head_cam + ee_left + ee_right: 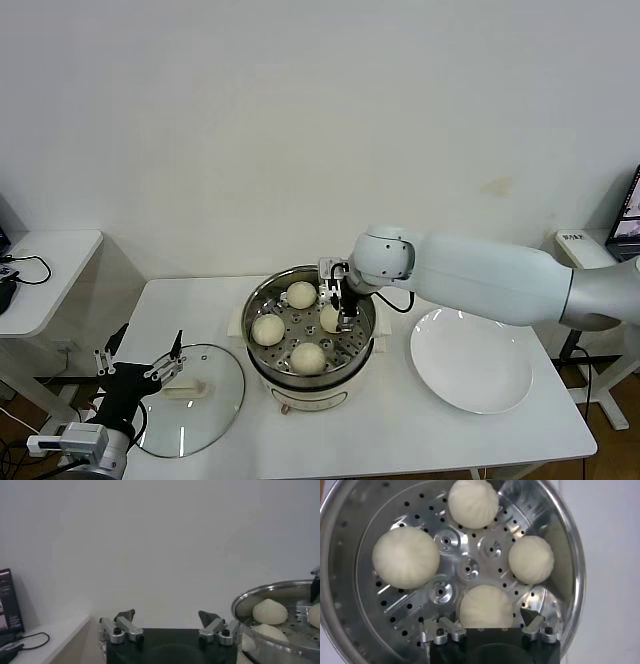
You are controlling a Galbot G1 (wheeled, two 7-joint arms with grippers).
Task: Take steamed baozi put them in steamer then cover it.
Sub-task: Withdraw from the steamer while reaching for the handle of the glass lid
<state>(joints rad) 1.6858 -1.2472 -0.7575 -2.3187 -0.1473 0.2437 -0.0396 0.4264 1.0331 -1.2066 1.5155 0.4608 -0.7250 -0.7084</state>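
Baozi [486, 607] between open right gripper [490, 630]; in steamer [262, 300].

Steamer [280, 625] rim cut off by frame edge

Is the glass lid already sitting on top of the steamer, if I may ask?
No, the cover lies flat on the table beside the steamer, whose top stands open.

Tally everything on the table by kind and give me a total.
Steamed baozi, all in the steamer: 4
Steamer: 1
Glass cover: 1
White plate: 1
Total: 7
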